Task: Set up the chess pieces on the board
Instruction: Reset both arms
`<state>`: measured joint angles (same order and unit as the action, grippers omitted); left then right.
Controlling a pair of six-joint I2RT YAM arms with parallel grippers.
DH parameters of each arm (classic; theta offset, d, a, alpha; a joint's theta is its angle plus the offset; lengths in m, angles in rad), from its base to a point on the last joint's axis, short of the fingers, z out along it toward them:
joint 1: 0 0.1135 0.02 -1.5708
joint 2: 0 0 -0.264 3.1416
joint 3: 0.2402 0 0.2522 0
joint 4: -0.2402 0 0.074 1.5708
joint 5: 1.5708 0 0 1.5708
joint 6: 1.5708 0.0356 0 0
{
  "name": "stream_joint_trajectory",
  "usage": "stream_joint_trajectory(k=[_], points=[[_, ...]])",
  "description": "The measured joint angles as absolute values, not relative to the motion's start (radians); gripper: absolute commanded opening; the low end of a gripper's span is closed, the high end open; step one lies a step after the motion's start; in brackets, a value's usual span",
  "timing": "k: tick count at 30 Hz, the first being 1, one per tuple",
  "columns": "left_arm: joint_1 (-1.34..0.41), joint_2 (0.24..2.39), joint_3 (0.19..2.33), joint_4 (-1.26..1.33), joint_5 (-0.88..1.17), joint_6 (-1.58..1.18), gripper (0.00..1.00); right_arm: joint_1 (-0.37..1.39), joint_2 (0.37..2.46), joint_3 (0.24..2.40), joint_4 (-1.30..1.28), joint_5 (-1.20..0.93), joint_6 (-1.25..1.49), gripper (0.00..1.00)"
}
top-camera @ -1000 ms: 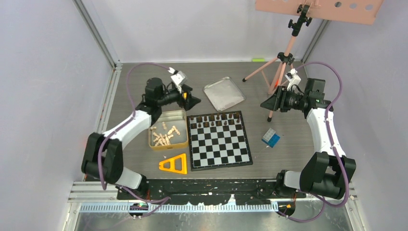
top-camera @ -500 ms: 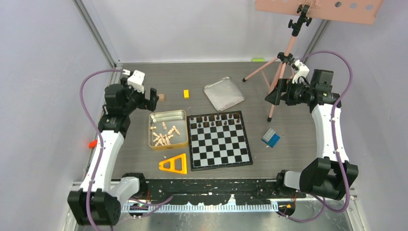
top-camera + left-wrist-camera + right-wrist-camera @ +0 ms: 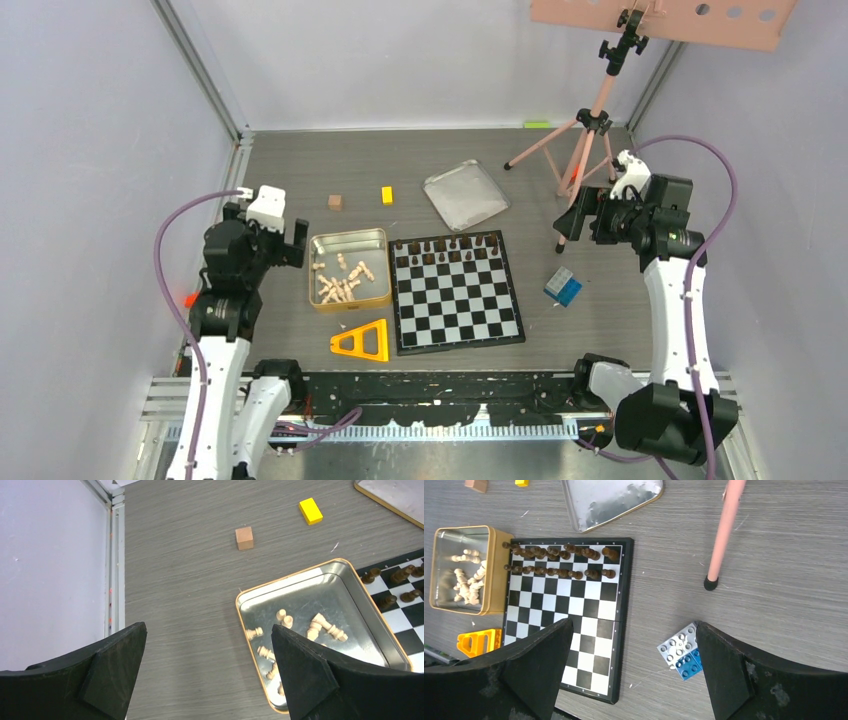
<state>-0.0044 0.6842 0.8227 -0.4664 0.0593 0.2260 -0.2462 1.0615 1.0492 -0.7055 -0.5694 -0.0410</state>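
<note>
Both the left jaws and the right jaws are spread wide, with nothing between them. In the top view the board (image 3: 457, 290) lies at centre frame. Dark chess pieces (image 3: 455, 247) line its 2 upper rows, and its lower rows carry none. The pale pieces (image 3: 341, 280) lie jumbled in the gold tin (image 3: 350, 236) just left of the board.

The left jaws hover at the left of the frame beside the tin, so fetching a pale piece looks like their job. It is best to pick a stray piece (image 3: 254, 632) apart from the heap, near the tin's left wall. Descend straight, clear of the rim, and close across its stem. Then stand it upright mid-square on a bottom row. The right jaws, at the right of the frame by the tripod leg (image 3: 724, 530), would do well to keep off the board.
</note>
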Motion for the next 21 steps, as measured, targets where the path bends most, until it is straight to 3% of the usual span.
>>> stream_joint_trajectory(k=[8, 21], points=[[-0.004, 0.513, 0.759, -0.529, 0.117, 0.219, 1.0, -0.246, 0.928, 0.977, -0.722, -0.513, -0.052, 1.0], [0.019, 0.511, 0.686, -0.557, 0.14, 0.233, 1.0, -0.246, 0.788, 0.964, -0.727, -0.492, -0.077, 1.0]])
